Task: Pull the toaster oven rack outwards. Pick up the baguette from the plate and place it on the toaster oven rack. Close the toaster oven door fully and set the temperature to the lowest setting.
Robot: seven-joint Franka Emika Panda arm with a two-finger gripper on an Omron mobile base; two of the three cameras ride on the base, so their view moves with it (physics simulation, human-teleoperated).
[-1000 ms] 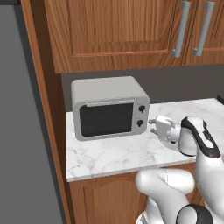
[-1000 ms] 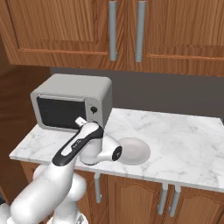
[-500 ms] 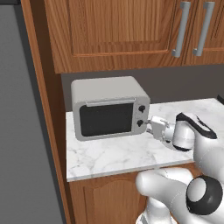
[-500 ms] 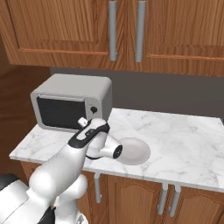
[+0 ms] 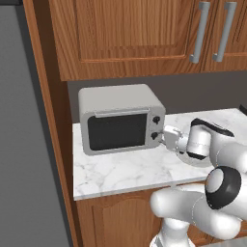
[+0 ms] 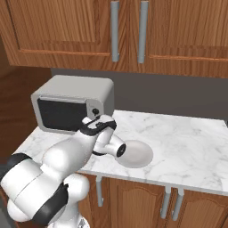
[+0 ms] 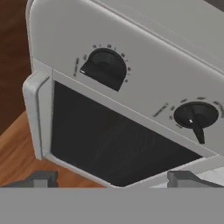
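The toaster oven (image 5: pixel 120 118) stands at the counter's left end, and its door (image 5: pixel 117 131) is shut, dark glass facing out, with the silver handle (image 5: pixel 120 114) along the top edge. My gripper (image 5: pixel 166 136) hovers just right of the oven's two black knobs, level with the lower knob (image 5: pixel 154 136). In the hand view, which is rolled, both knobs (image 7: pixel 105 68) (image 7: pixel 195 116) sit close ahead, and the gripper (image 7: pixel 113 181) is open with nothing between its fingertips. The off-white plate (image 6: pixel 136 153) lies bare on the counter. The rack and baguette are hidden.
Wooden wall cabinets (image 5: pixel 144 34) with grey bar handles hang above the counter. A tall wooden panel (image 5: pixel 46 120) borders the oven's left side. The marble counter (image 6: pixel 187 138) stretches to the right of the plate.
The gripper has edged left, closer to the oven's knob panel, and the arm's elbow has swung higher. The oven and plate have not moved.
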